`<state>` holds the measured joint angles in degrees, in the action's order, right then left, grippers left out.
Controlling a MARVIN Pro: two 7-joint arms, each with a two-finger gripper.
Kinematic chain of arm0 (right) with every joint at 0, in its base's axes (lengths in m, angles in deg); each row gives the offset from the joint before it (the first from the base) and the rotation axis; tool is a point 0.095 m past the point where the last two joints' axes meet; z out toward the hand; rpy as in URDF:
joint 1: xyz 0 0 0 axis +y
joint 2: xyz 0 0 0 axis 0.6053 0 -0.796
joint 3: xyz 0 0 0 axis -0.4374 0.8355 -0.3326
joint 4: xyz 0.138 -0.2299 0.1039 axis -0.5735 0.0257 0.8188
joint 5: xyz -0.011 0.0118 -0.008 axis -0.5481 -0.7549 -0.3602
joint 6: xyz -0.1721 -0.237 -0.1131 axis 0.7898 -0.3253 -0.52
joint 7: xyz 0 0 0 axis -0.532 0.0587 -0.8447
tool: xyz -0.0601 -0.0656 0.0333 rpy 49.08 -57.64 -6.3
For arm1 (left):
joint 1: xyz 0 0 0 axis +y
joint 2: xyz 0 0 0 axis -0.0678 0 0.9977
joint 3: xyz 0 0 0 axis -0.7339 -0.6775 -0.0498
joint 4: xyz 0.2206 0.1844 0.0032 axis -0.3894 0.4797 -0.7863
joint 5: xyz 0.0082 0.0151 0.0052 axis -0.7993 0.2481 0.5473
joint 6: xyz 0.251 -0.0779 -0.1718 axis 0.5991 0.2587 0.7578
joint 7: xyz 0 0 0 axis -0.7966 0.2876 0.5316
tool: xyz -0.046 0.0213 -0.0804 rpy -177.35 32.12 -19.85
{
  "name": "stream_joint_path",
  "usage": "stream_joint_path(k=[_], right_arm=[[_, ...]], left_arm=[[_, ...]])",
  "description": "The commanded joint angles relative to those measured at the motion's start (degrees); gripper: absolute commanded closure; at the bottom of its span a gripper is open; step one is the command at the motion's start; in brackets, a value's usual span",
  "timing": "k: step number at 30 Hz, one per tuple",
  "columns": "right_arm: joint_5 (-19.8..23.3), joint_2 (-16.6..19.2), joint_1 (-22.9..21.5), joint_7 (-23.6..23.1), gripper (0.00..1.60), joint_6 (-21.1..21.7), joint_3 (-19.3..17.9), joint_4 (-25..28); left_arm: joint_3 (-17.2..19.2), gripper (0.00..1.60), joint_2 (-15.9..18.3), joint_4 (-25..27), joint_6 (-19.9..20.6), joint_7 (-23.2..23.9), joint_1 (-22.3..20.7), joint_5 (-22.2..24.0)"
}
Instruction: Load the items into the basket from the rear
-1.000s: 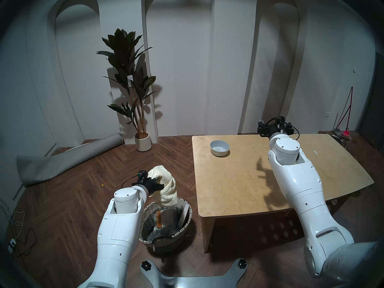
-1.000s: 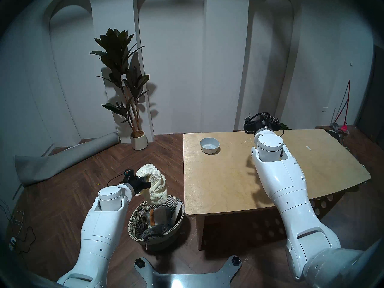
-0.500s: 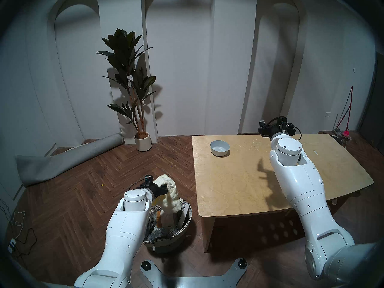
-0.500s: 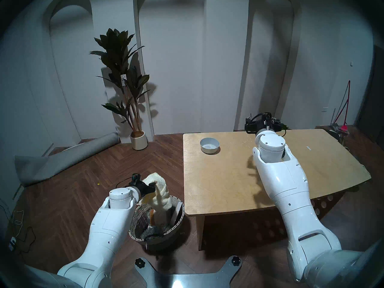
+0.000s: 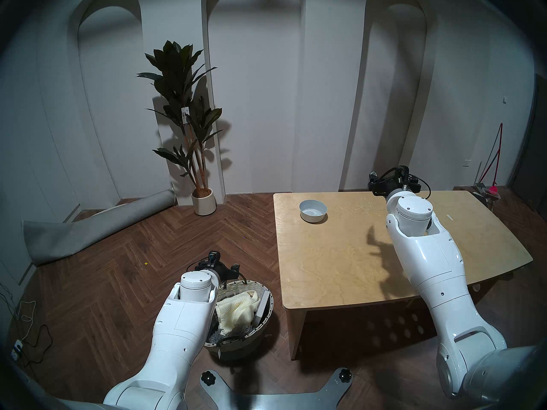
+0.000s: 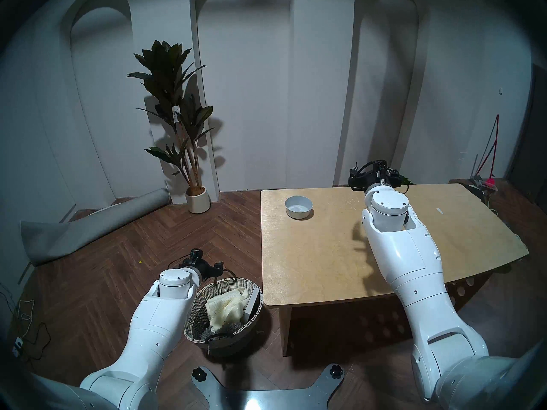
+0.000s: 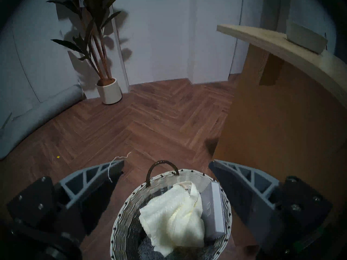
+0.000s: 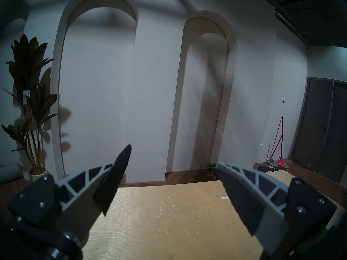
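Note:
The round wicker basket (image 5: 268, 319) (image 6: 229, 279) (image 7: 120, 216) stands on the floor left of the table. The cream-yellow waffle towel (image 5: 236, 308) (image 6: 226, 307) (image 7: 172, 216) lies crumpled inside it, touching no gripper. My left gripper (image 5: 233, 274) (image 7: 166, 162) hangs open and empty just above the basket's far rim and dark handle (image 7: 161, 163). The pale bowl (image 5: 313, 211) (image 6: 298, 206) (image 7: 306, 36) sits on the table's far left part. My right gripper (image 8: 172, 154) stands open and empty over the table's far edge, well right of the bowl.
A flat white box (image 7: 214, 210) leans against the basket's right wall, and a grey shaggy cloth (image 5: 228, 334) lies under the towel. The wooden table (image 5: 340, 267) stands right of the basket. A potted plant (image 5: 203, 202) and a rolled grey mat (image 5: 97, 229) are near the far wall.
My left gripper opened and let the towel go; the towel fell from hanging over the basket to lying inside it. The left arm came lower and closer. The right arm shifted slightly.

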<state>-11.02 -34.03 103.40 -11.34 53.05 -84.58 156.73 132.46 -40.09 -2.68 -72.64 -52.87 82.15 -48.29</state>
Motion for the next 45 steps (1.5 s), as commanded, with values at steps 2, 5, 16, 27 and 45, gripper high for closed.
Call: stream_joint_path(k=[2, 5, 16, 27, 45], right_arm=[[2.1, -3.7, -3.1, 3.7, 0.00, 7.4, 0.3, 0.9], [3.6, -5.6, -3.5, 5.8, 0.00, 13.0, 0.4, 1.9], [8.6, -14.0, -9.9, 15.9, 0.00, 24.4, 1.7, -3.7], [13.7, -20.3, -14.9, 19.6, 0.00, 21.7, 0.9, -9.6], [12.4, -29.2, -23.1, 25.6, 0.00, 6.3, 2.9, -29.0]], left_arm=[[1.0, 0.00, -0.4, 6.9, -1.9, -0.1, 1.7, 1.1], [1.5, 0.00, -0.7, 8.9, -1.5, -0.5, 2.9, 1.5], [1.8, 0.00, -0.9, 12.7, -1.0, -1.1, 5.8, 2.1], [2.3, 0.00, -1.0, 17.4, -3.1, -0.2, 8.9, 3.7], [2.6, 0.00, -1.4, 24.2, -3.7, 0.5, 15.4, 5.0]])
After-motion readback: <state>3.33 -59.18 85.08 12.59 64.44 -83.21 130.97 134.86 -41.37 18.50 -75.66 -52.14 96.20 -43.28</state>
